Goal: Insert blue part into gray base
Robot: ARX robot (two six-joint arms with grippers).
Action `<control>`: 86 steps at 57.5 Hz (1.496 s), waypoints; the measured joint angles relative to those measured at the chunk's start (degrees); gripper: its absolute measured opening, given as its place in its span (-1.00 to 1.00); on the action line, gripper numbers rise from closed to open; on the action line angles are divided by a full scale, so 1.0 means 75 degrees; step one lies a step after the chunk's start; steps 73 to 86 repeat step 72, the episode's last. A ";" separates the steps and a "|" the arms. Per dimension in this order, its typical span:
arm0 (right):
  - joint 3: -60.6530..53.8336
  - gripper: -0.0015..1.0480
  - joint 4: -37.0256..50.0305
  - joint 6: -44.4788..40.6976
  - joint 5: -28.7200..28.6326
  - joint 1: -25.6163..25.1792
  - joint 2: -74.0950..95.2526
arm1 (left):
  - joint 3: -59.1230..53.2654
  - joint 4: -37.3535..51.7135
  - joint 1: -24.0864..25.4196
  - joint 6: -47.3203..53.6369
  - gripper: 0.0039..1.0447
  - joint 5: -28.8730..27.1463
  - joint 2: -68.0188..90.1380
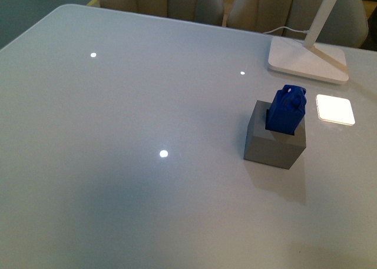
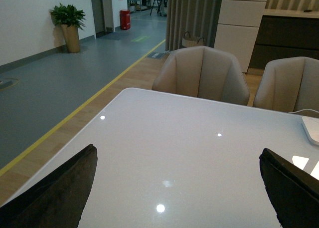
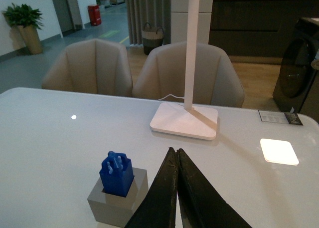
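Your blue part [image 1: 287, 109] sat proud and upright in the gray base [image 1: 274, 142]; left gripper [image 2: 177, 188] gaped wide, right gripper [image 3: 175, 158] pinched empty. A nudge could've jammed it.

A glossy white table [image 1: 118, 181] carries the gray base [image 1: 274, 142] near its right side, with a white lamp base [image 1: 306, 60] standing behind it at the far edge.
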 joint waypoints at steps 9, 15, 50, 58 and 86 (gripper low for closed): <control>0.0000 -0.96 -0.0096 0.0000 -0.0003 0.0000 -0.0265 | 0.0000 0.0000 0.0000 0.0003 0.86 0.0003 0.0000; 0.0000 -0.96 -0.0111 0.0000 -0.0003 0.0000 -0.0274 | 0.0000 0.0000 0.0000 0.0003 0.86 0.0003 0.0000; 0.0000 0.83 -0.0111 -0.0009 0.0000 0.0000 -0.0283 | 0.0000 0.0000 0.0000 0.0003 0.86 0.0003 0.0000; 0.0000 0.83 -0.0111 -0.0012 0.0000 0.0000 -0.0283 | 0.0000 0.0000 0.0000 0.0003 0.86 0.0003 0.0000; 0.0000 0.83 -0.0111 -0.0012 0.0000 0.0000 -0.0283 | 0.0000 0.0000 0.0000 0.0003 0.86 0.0003 0.0000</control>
